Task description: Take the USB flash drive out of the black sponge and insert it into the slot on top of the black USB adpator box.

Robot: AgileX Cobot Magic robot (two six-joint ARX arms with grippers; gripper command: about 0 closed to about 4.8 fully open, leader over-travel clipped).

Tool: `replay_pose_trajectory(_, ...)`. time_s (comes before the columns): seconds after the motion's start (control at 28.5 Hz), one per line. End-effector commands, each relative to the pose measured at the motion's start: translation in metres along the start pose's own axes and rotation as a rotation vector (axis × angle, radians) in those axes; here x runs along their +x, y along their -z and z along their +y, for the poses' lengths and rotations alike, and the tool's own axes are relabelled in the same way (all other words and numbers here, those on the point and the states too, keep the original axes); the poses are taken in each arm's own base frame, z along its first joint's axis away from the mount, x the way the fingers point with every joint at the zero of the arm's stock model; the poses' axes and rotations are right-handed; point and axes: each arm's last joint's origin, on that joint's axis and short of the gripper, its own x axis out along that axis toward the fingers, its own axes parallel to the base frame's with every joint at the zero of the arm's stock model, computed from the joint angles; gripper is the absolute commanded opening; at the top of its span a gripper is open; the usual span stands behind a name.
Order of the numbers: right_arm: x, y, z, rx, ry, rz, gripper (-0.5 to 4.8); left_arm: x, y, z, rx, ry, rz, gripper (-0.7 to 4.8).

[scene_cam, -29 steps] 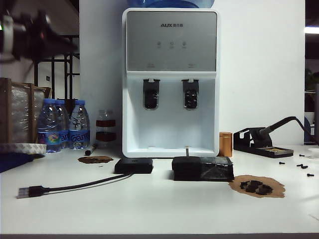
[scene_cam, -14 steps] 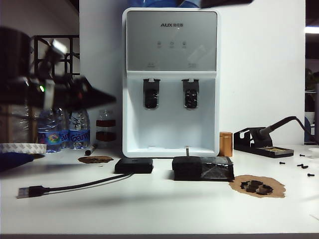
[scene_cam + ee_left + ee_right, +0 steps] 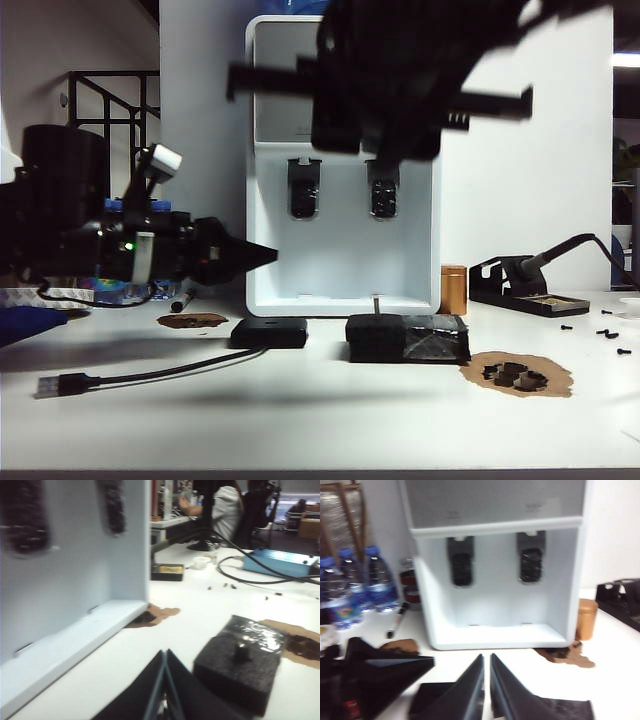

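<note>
The black sponge (image 3: 407, 338) lies on the white table in front of the water dispenser. The USB flash drive (image 3: 376, 303) stands upright in the sponge near its left end. Left of it sits the flat black USB adaptor box (image 3: 268, 332), its cable running to a silver plug (image 3: 55, 385). My left gripper (image 3: 270, 252) hovers level above and left of the box, shut and empty. In the left wrist view, the left gripper (image 3: 164, 652) points past the sponge (image 3: 237, 672). My right arm (image 3: 385, 80) is a blurred dark mass high above the sponge. The right gripper (image 3: 486, 656) is nearly shut and empty.
The white water dispenser (image 3: 343, 160) stands right behind box and sponge. A copper cylinder (image 3: 453, 290) and a soldering stand (image 3: 525, 285) are at the right. A brown patch with black foam scraps (image 3: 515, 375) and loose screws (image 3: 605, 335) lie there too. Water bottles (image 3: 350, 587) stand at the left.
My left arm has swung in from the left and come down toward the box. My right arm has entered at the top middle. Box, sponge and drive have not moved.
</note>
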Motion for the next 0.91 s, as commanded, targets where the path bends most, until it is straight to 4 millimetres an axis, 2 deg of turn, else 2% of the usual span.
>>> replay_pose_trajectory(0.04, 0.011, 0.002, -0.003, 0.021, -0.062, -0.011, -0.05, 0.012, -0.003, -0.002, 0.041, 0.026, -0.033, -0.04)
replay_pose_trajectory(0.14, 0.02, -0.001, -0.004, -0.064, -0.143, -0.05, -0.05, 0.023, -0.005, -0.003, 0.052, 0.037, -0.044, -0.04)
replay_pose_trajectory(0.28, 0.036, -0.002, -0.016, -0.109, -0.14, -0.048, -0.04, 0.036, -0.005, 0.0, 0.058, 0.041, -0.051, -0.04)
replay_pose_trajectory(0.32, 0.04, -0.003, -0.02, -0.08, -0.125, -0.047, 0.13, 0.039, -0.004, -0.001, 0.059, 0.048, -0.052, -0.04)
replay_pose_trajectory(0.39, 0.042, 0.001, -0.026, -0.017, -0.111, -0.029, 1.01, 0.05, 0.001, -0.003, 0.058, 0.067, -0.052, -0.04)
replay_pose_trajectory(0.42, 0.044, 0.006, -0.035, 0.02, -0.054, -0.034, 1.0, 0.057, 0.004, -0.005, 0.054, 0.079, -0.048, -0.04)
replay_pose_trajectory(0.49, 0.041, 0.017, -0.039, 0.07, -0.128, -0.019, 0.98, 0.062, 0.007, -0.008, 0.043, 0.095, -0.036, -0.04)
replay_pose_trajectory(0.6, 0.027, 0.029, -0.045, 0.037, -0.18, -0.012, 1.11, 0.066, 0.007, -0.013, 0.038, 0.115, -0.031, -0.04)
replay_pose_trajectory(0.77, 0.014, 0.042, -0.058, 0.036, -0.265, 0.0, 2.73, 0.069, 0.01, -0.018, 0.03, 0.134, -0.021, -0.04)
replay_pose_trajectory(0.84, 0.013, 0.043, -0.058, 0.009, -0.283, 0.005, 2.78, 0.07, 0.012, -0.019, 0.016, 0.137, -0.005, -0.04)
replay_pose_trajectory(0.91, 0.014, 0.044, -0.057, 0.001, -0.276, 0.006, 2.57, 0.07, 0.015, -0.02, 0.007, 0.141, 0.005, -0.04)
